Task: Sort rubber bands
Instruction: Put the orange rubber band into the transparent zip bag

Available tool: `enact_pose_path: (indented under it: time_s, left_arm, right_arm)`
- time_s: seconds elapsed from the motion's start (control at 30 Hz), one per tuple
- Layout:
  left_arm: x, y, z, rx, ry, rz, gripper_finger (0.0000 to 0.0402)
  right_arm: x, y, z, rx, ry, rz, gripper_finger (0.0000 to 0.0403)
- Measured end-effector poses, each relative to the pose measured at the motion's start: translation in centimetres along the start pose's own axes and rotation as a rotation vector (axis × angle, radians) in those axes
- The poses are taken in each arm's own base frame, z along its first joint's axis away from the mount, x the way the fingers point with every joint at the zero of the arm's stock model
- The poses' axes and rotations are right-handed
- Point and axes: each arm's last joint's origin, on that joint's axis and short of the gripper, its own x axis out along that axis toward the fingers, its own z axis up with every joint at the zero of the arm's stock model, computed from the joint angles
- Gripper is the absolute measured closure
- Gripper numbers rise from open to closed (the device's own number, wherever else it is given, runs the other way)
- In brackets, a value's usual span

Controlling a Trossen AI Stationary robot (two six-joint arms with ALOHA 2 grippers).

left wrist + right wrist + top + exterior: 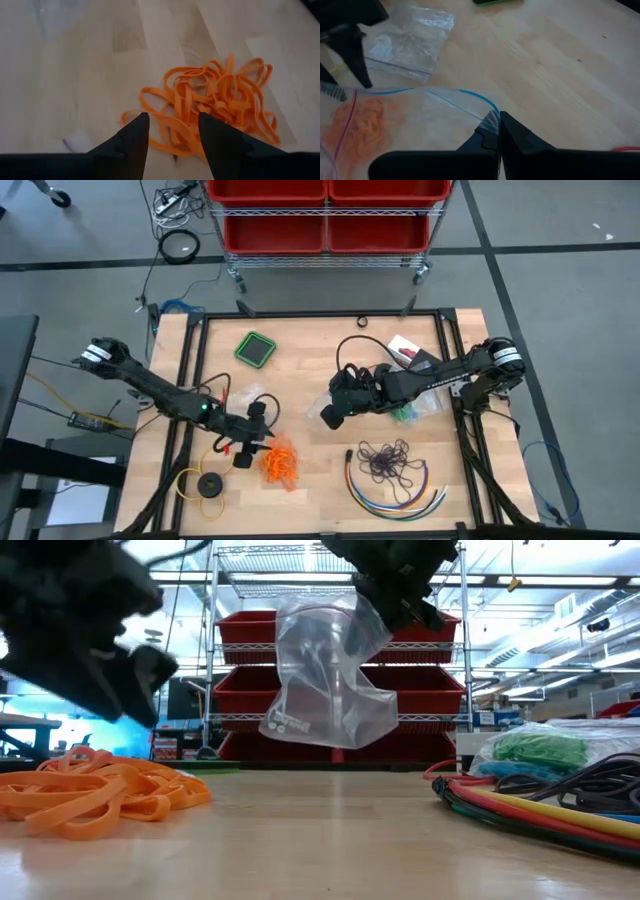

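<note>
Left hand [170, 131] open above orange rubber bands [215, 100] on wooden table [75, 75].

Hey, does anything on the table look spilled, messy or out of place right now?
Nothing is damaged. The orange rubber bands lie in a loose tangle on the bare table beneath the open left gripper, while the right gripper holds an empty clear bag aloft.

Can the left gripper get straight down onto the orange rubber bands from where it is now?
Probably yes. The left gripper is open and hovers right over the near edge of the orange rubber bands, with nothing between. The right gripper holds the clear bag off to the side, out of the way.
</note>
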Motion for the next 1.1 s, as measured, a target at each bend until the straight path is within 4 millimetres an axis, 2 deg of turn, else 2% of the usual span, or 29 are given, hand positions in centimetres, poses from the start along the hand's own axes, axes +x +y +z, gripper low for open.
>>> enact_pose_path:
  time_s: [0.13,0.27,0.47,0.6,0.87,1.03,1.1]
  left_arm:
    - [0.5,0.7,-2.1,-0.091,-0.096,-0.018,0.0224]
    - [1.1,1.4,-2.7,-0.118,-0.13,-0.027,0.0224]
    - [2.7,2.3,-2.4,-0.098,-0.076,-0.001,0.0225]
    - [3.9,2.6,-1.6,-0.075,-0.044,-0.043,0.0234]
    - [6.0,3.5,-1.4,-0.083,0.046,-0.026,0.0314]
    - [5.8,3.7,-0.9,-0.039,0.039,-0.022,0.0386]
    - [5.5,3.6,-0.2,-0.015,0.015,-0.023,0.0393]
  right_arm:
    - [0.0,0.0,0.0,-0.001,0.0,-0.001,0.0403]
    - [0.2,-0.2,0.2,0.006,-0.002,-0.007,0.0403]
    - [0.3,-0.3,0.4,0.012,-0.006,-0.006,0.0403]
    - [0.3,-0.3,0.4,0.01,-0.005,-0.005,0.0403]
    - [0.3,-0.3,0.4,0.004,-0.003,-0.003,0.0403]
    - [0.3,-0.3,0.3,0.004,-0.002,-0.002,0.0403]
    - [0.3,-0.3,0.3,0.003,-0.002,-0.002,0.0403]
